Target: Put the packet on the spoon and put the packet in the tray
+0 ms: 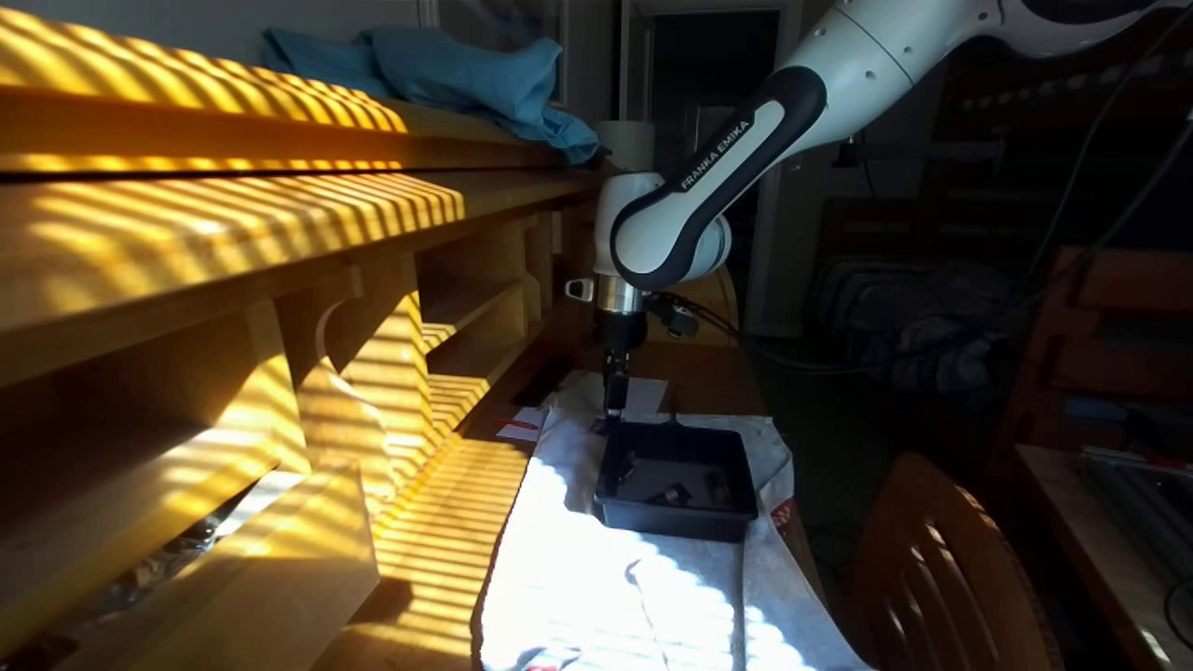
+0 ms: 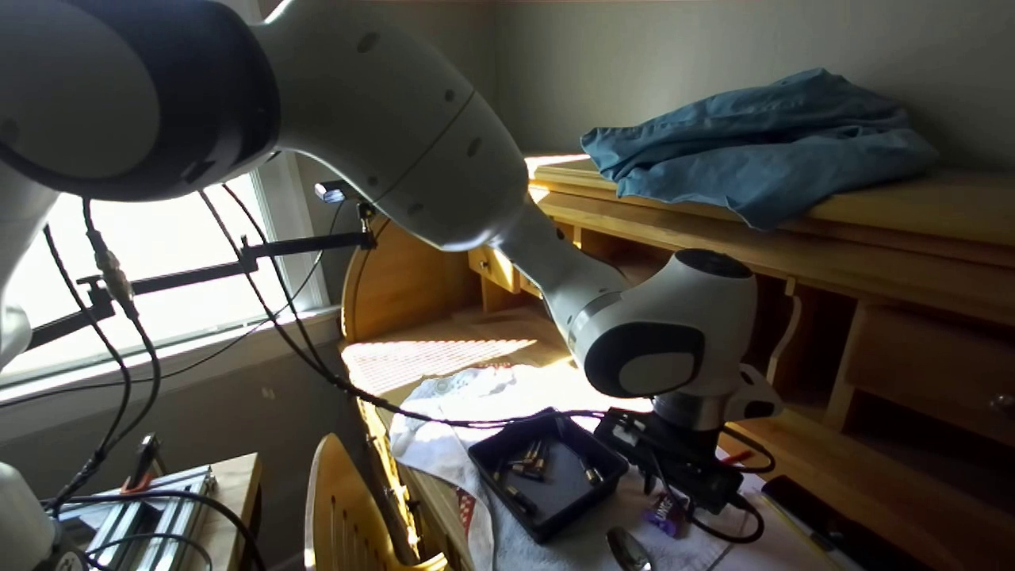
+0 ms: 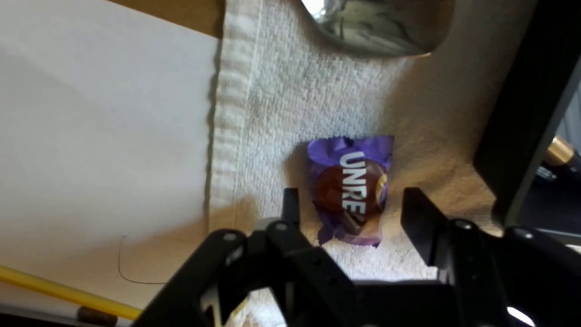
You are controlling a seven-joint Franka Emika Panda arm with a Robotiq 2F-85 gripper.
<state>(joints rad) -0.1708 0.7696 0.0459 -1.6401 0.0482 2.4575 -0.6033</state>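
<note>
- Fingers stand parted, wider than the packet.
- The packet lies on the towel, between the fingers in the wrist view, with a gap each side.
- Tray and spoon lie nearby.

Apparently a home, wooden pigeonhole desk, slatted chair, bright window

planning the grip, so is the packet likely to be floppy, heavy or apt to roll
The packet is probably light, being much smaller than the tray. Its crinkled edges look thin and may fold when squeezed. Lying broad side up on the cloth, it seems unlikely to roll.
</note>
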